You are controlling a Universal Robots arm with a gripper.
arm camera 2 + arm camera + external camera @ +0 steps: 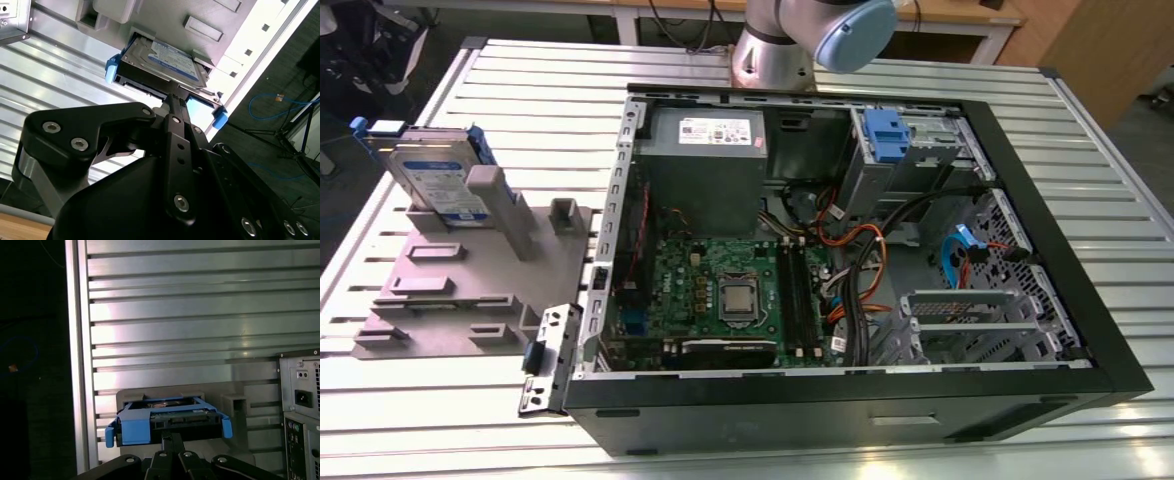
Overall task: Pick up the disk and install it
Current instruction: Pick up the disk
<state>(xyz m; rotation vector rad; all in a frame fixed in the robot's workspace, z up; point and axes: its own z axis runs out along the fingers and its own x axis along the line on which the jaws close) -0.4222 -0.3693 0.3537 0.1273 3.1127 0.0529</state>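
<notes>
The disk (438, 180) stands on edge in a slot of the grey holder (454, 295) at the exterior view's left, silver with a white-and-blue label and blue side rails. In both wrist views its connector edge faces my gripper (171, 101), whose black fingers (172, 440) are pressed together with nothing between them. The disk (165, 57) sits a short way beyond the fingertips, apart from them. In the first wrist view the disk (170, 416) lies just past my gripper (172, 437), its blue rail (135, 431) in front.
An open computer case (1067, 290) lies on the slatted metal table (520, 100), showing the motherboard (727, 290), a grey power supply (707, 135), a blue latch with a metal cage (887, 140) and a grey drive bracket (961, 310). The arm's base (774, 50) stands behind the case.
</notes>
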